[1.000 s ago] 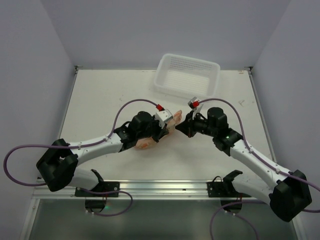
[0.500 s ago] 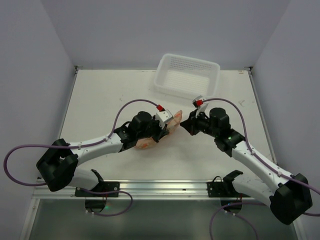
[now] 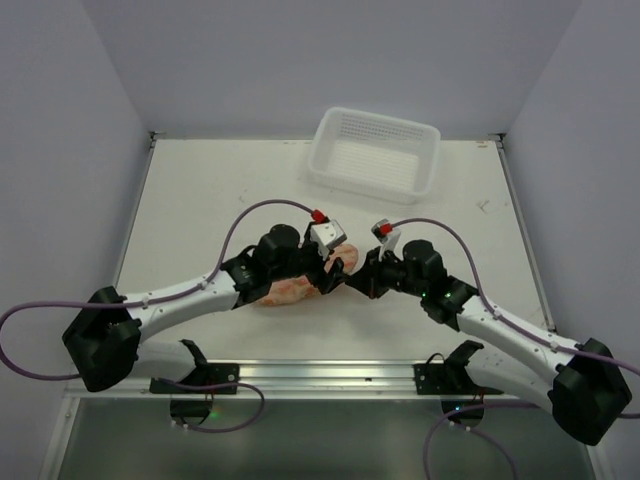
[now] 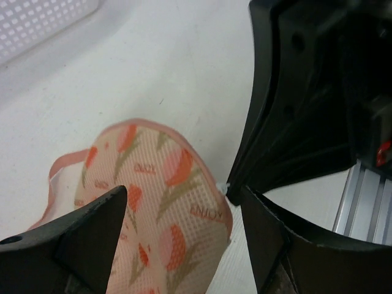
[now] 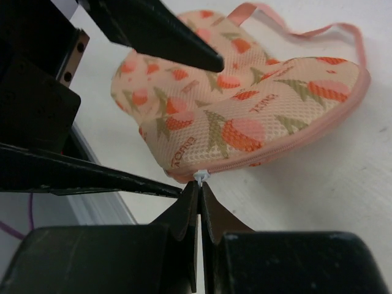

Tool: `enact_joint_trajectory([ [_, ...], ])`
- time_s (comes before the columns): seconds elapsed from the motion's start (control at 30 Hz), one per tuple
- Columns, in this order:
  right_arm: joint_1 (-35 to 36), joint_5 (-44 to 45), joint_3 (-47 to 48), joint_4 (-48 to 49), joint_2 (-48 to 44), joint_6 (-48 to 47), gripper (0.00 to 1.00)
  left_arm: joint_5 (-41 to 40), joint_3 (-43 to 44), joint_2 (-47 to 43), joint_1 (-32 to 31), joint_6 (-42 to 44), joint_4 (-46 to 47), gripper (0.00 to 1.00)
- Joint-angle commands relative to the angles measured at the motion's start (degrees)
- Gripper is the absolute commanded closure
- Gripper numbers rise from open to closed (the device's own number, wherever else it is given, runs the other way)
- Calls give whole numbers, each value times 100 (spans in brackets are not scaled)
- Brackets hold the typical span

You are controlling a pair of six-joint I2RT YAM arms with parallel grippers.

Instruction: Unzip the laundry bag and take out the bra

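The laundry bag (image 3: 292,287), a peach pouch with red-orange prints and a pink zipper edge, is held up by its zipper pull between the two arms. My left gripper (image 3: 330,272) stands open; in the left wrist view its jaws straddle the laundry bag (image 4: 159,196) without pinching it. My right gripper (image 5: 200,185) is shut on the small white zipper pull (image 5: 201,176) at the rounded end of the laundry bag (image 5: 245,116). That pull (image 4: 222,185) also shows beside the right gripper's black body. The zipper looks closed. The bra is hidden.
A white plastic lattice basket (image 3: 372,150) stands at the back of the table, its corner showing in the left wrist view (image 4: 37,24). The bag's thin pink loop (image 5: 294,27) trails on the table. The metal rail (image 3: 320,372) runs along the near edge.
My left gripper has opened and let go of the bag. The right gripper has shifted nearer. The right gripper stays shut.
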Motion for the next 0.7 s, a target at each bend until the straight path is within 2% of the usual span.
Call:
enact_joint_trajectory([
  [0.0, 445, 383, -277, 565, -40, 773, 100, -38, 81, -146, -231, 76, -64, 22],
  [0.17, 693, 752, -638, 1049, 118, 1055, 100, -247, -121, 21, -477, 76, -380, 27],
  [0.37, 702, 885, -963, 1585, 593, 1187, 100, -469, -411, 21, -522, -47, -407, 26],
  [0.67, 719, 912, -1403, 2148, 602, 1257, 100, -715, -517, 3, -565, -126, -539, 25],
])
